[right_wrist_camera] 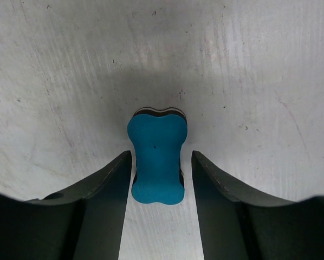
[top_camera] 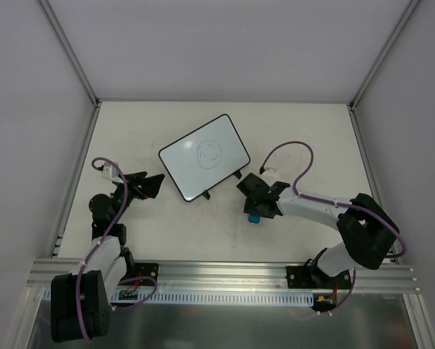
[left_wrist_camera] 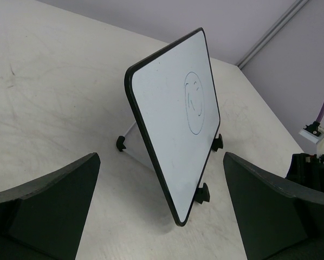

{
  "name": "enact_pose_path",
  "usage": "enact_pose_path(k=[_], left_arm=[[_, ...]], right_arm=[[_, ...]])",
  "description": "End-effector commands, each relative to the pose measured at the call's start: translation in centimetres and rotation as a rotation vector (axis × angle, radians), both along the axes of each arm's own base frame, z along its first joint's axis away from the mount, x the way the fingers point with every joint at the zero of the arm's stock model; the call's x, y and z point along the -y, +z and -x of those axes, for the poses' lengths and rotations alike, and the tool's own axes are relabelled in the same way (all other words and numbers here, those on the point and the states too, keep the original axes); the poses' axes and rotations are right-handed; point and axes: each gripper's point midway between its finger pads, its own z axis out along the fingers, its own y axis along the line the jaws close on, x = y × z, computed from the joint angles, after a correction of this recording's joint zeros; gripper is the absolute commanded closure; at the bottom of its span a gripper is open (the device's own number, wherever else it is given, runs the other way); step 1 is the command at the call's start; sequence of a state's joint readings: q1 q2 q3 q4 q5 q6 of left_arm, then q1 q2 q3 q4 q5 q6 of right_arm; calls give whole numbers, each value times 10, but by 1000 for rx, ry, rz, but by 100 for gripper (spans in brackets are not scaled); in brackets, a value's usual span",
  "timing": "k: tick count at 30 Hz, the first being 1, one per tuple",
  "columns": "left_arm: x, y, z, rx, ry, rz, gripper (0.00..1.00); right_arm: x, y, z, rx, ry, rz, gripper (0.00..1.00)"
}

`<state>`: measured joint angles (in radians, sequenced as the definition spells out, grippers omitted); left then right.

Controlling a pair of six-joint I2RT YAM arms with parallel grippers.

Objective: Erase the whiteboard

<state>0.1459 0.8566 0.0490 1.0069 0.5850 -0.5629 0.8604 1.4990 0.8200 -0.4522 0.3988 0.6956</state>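
The whiteboard [top_camera: 204,156] stands tilted on small black feet at the table's middle, with a faint smiley-face doodle [top_camera: 209,153] on it. In the left wrist view the whiteboard [left_wrist_camera: 175,119] faces right, its near corner between my fingers but farther off. My left gripper [top_camera: 150,183] is open and empty, just left of the board; it also shows in the left wrist view [left_wrist_camera: 162,157]. The blue bone-shaped eraser [top_camera: 254,217] lies flat on the table. My right gripper [right_wrist_camera: 161,154] is open and straddles the eraser [right_wrist_camera: 156,162], with a gap on the right side.
The table [top_camera: 312,138] is off-white, enclosed by white walls with metal posts. An aluminium rail [top_camera: 217,273] runs along the near edge. A purple cable [top_camera: 297,156] loops above the right arm. The board's feet [left_wrist_camera: 203,193] stick out at its lower edge.
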Motion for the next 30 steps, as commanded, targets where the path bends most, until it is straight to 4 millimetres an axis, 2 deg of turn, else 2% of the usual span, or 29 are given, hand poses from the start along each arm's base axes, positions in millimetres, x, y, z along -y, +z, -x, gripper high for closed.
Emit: enact_pose_path(k=[1,3,11,18,23,25,26,29,30], left_arm=[[0,-10,8,15,-2,-9,1],[0,-10,8,12,-5,-7,1],[1,-12,7,5,-11,-7,1],[2,-12,8,4,-16,-6,1],[3,-11,8,7,-27,-4,1],[4,-15,8,-11,-34,5,1],[5,-5,3,15,-45,2,1],[9,-3,0,17,-78,15,1],[10,-8,-1,-3,-85,22,1]], right_arm=[[-3,5,-7,19,-36,-24,49],[-2,5,-8,16,-39,-24,56],[-2,2,-8,3,-38,-20,63],[-1,1,-8,-12,-39,-30,77],[0,12,-14,25,-8,-26,76],[-1,20,-16,41,23,-27,81],[-2,24,-19,52,30,-31,82],[-3,35,-23,80,56,-34,86],[-3,38,-25,87,58,-34,86]])
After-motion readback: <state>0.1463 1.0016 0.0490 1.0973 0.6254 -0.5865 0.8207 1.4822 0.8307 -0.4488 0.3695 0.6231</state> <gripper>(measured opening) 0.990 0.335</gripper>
